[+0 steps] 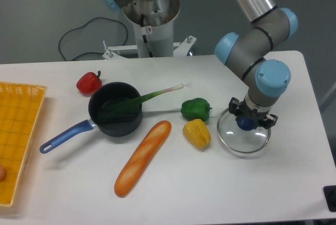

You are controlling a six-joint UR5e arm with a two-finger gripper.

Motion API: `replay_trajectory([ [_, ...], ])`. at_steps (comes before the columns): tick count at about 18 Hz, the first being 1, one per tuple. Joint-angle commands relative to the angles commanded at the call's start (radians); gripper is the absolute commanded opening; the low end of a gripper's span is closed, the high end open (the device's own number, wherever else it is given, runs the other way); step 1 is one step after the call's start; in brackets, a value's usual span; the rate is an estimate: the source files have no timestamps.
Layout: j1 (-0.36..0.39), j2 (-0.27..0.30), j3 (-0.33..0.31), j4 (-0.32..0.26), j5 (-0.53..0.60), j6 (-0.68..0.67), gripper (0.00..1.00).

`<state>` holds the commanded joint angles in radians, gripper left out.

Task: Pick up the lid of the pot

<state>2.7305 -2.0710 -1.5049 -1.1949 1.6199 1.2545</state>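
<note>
The pot lid (235, 137) — clear, silver-rimmed — has its blue knob (245, 124) gripped between the fingers (236, 105)

What looked like a robotics lab, a jointed robot arm (266, 60) that reached over a white tabletop (247, 193), a black cable (97, 18) that curved loosely behind it, a pan (118, 128) and a baguette (143, 158) that lay out like test props

The round, clear glass pot lid (239, 142) with a thin silvery metal rim and blue knob (245, 125) lies right of centre in the frame, roughly level, knob up, its upper edge partly hidden; contact underneath is unclear.
</note>
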Motion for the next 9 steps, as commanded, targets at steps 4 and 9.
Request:
replay_trajectory([
  [4,-0.008,0.037,0.015,-0.034,-0.002,0.091,0.44],
  [9,-0.037,0.066,0.043,-0.084,0.0,0.128,0.44],
])
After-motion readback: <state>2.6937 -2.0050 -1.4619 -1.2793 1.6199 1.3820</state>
